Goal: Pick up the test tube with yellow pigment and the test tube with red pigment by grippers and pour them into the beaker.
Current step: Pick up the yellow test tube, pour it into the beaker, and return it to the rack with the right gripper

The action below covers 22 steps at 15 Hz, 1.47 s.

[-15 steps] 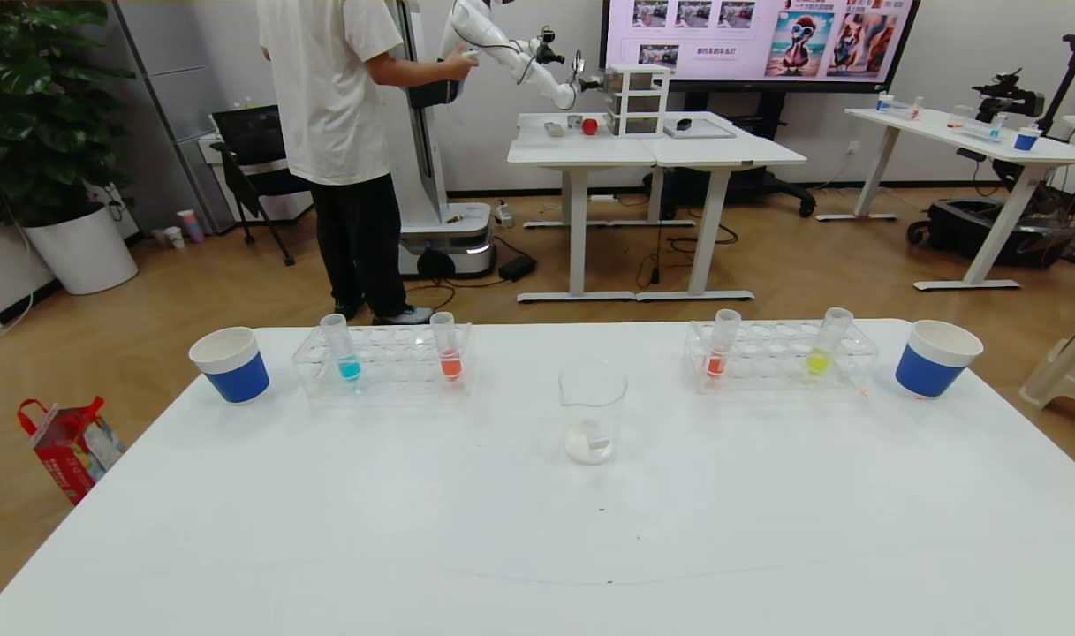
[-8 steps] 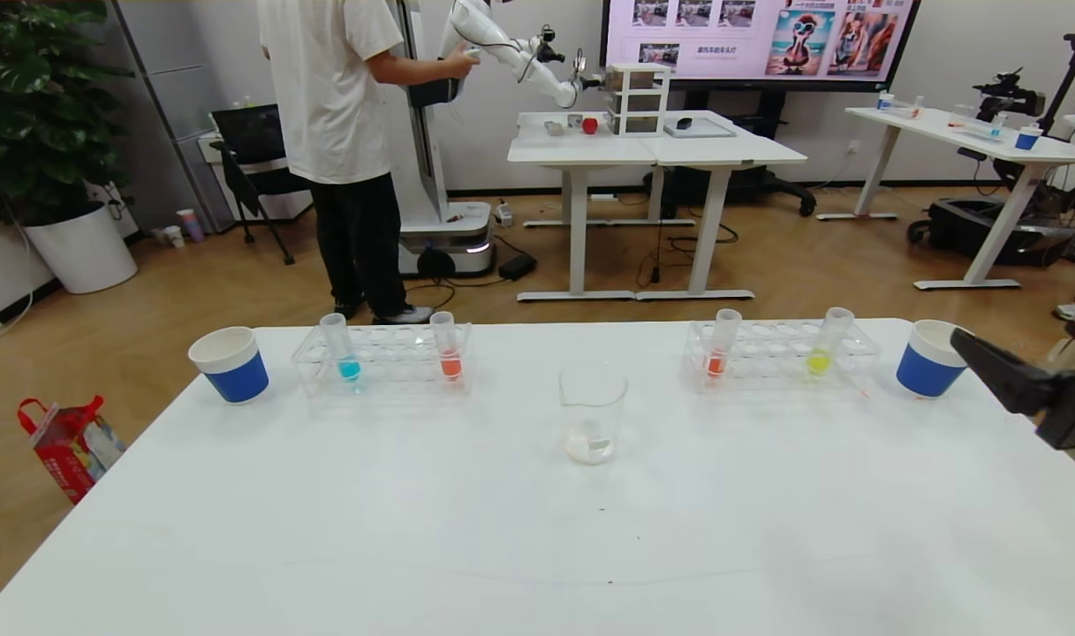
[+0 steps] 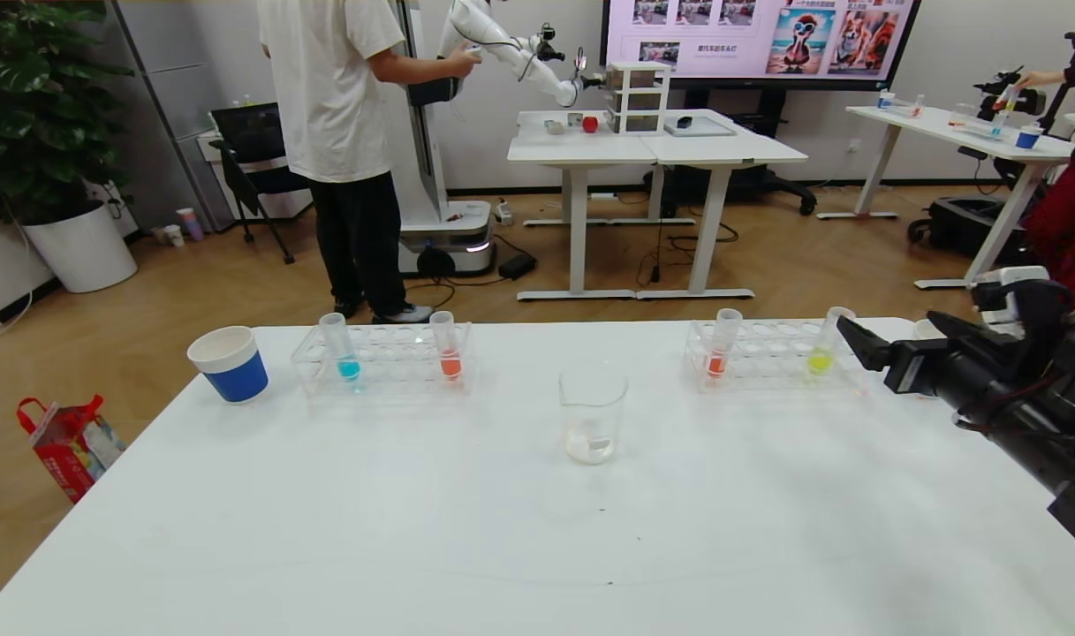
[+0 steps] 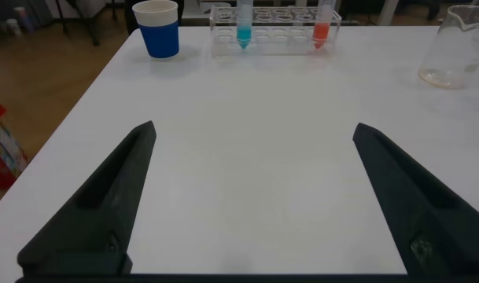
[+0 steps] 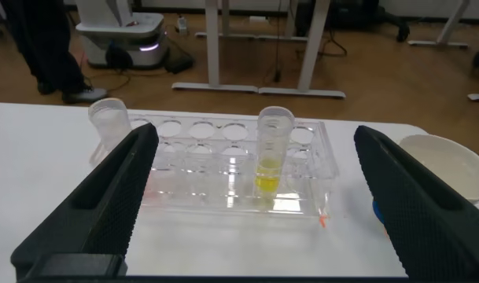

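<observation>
The test tube with yellow pigment (image 3: 821, 352) stands at the right end of the right clear rack (image 3: 771, 360). It also shows in the right wrist view (image 5: 272, 153). My right gripper (image 3: 855, 340) is open and empty. It is just right of that tube, which sits centred between the fingers in the right wrist view (image 5: 255, 135). One test tube with red pigment (image 3: 720, 349) stands in the same rack. Another (image 3: 449, 351) stands in the left rack (image 3: 382, 358). The beaker (image 3: 592, 415) stands mid-table. My left gripper (image 4: 253, 128) is open over bare table.
A tube with blue liquid (image 3: 343, 349) stands in the left rack. A blue-sleeved paper cup (image 3: 230, 364) stands at the far left. Another (image 5: 447, 169) sits behind my right gripper. A person and other tables are beyond the table's far edge.
My right gripper has come in from the right edge and moved left to the yellow tube's end of the right rack, now covering the right paper cup. The tubes and beaker have not moved.
</observation>
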### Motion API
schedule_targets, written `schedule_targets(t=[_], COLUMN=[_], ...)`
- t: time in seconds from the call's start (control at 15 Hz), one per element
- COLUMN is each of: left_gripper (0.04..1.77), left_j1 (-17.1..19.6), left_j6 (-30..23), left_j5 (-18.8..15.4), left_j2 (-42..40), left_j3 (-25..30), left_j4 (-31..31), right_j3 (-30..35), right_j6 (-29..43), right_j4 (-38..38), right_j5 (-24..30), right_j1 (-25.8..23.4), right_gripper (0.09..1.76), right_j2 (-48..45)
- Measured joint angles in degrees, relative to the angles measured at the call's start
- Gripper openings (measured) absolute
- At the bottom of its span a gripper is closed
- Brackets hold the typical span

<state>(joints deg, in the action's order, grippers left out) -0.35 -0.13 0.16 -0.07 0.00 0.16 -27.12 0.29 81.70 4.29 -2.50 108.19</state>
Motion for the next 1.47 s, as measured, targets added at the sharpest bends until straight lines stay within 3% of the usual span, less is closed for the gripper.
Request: schedule_targets(t=[0.27,0.93,1.33,1.4,1.47], left_gripper=[1.75,1.75,1.75,1.75,1.75], left_j1=[0.0,0.0,0.0,0.0,0.0], left_j6=[0.0,0.0,0.0,0.0,0.0], left_j5=[0.0,0.0,0.0,0.0,0.0], left_j2=[0.0,0.0,0.0,0.0,0.0], left_j3=[0.0,0.0,0.0,0.0,0.0], left_j4=[0.0,0.0,0.0,0.0,0.0], right_j3=[-4.1,-27.6,-31.2,-31.3,-31.3], right_j6=[0.1,0.5,0.4,0.4,0.5], right_j4=[7.5,4.3,4.4,4.5,4.6], right_j5=[2.6,2.6,2.7,2.6,2.6], right_j1=[-0.7,-2.6,-2.8,-2.9,-3.1], right_gripper=[1.74,1.74,1.74,1.70,1.53], right_j2=[11.7,28.6,31.0,31.0,31.0])
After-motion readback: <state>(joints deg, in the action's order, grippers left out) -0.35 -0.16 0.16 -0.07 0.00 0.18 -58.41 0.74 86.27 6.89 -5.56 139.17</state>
